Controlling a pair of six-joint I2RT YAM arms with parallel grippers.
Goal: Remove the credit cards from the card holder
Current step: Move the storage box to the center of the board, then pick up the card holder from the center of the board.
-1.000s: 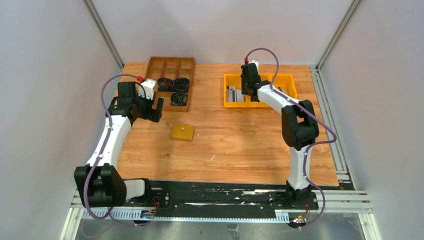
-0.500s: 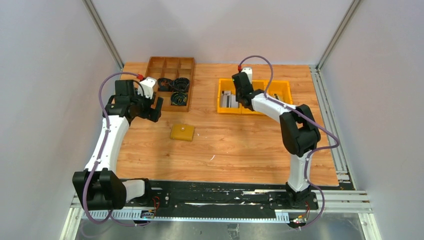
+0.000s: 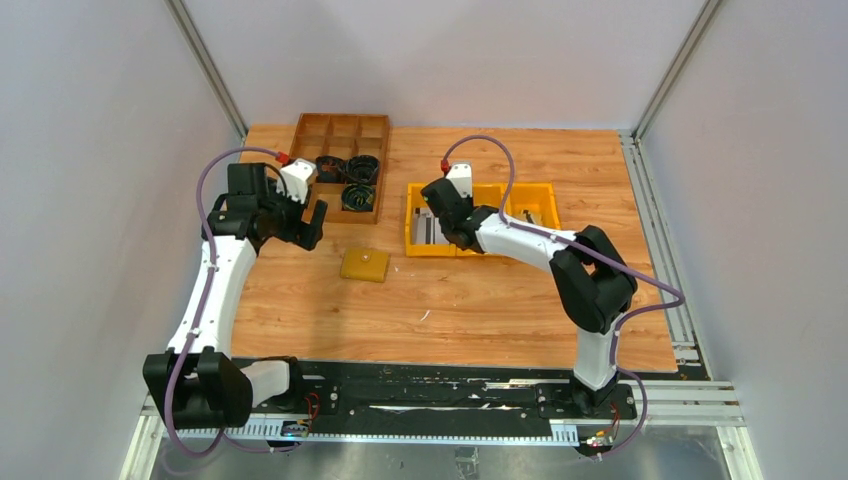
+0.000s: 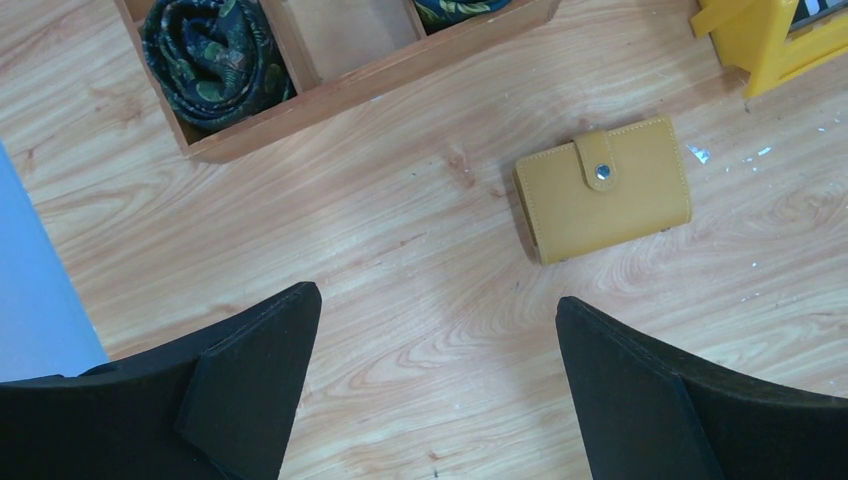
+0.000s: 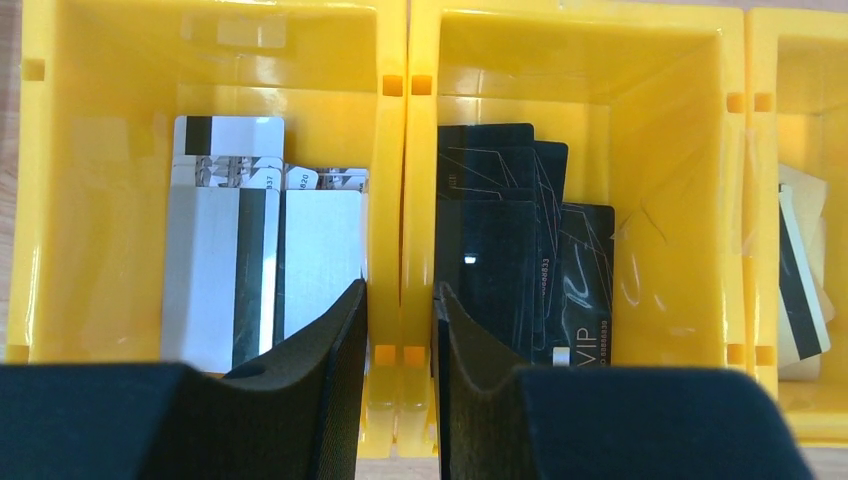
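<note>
The mustard-yellow card holder (image 3: 364, 264) lies closed on the wooden table, snap stud up; it also shows in the left wrist view (image 4: 603, 190). My left gripper (image 3: 312, 222) is open and empty, hovering above the table to the holder's left (image 4: 437, 300). My right gripper (image 3: 441, 216) is shut on the adjoining walls of two bright yellow bins (image 5: 402, 150), one finger inside each bin (image 5: 400, 300). The left bin holds silver cards (image 5: 240, 270), the middle bin black cards (image 5: 510, 250).
The row of yellow bins (image 3: 428, 250) sits right of the card holder. A brown wooden compartment tray (image 3: 340, 135) stands at the back left with dark rolled fabric (image 4: 215, 55) in it. Grey walls enclose the table.
My right gripper has dragged the yellow bins to the left and nearer, toward the card holder. The left arm has barely moved; the card holder has not moved.
</note>
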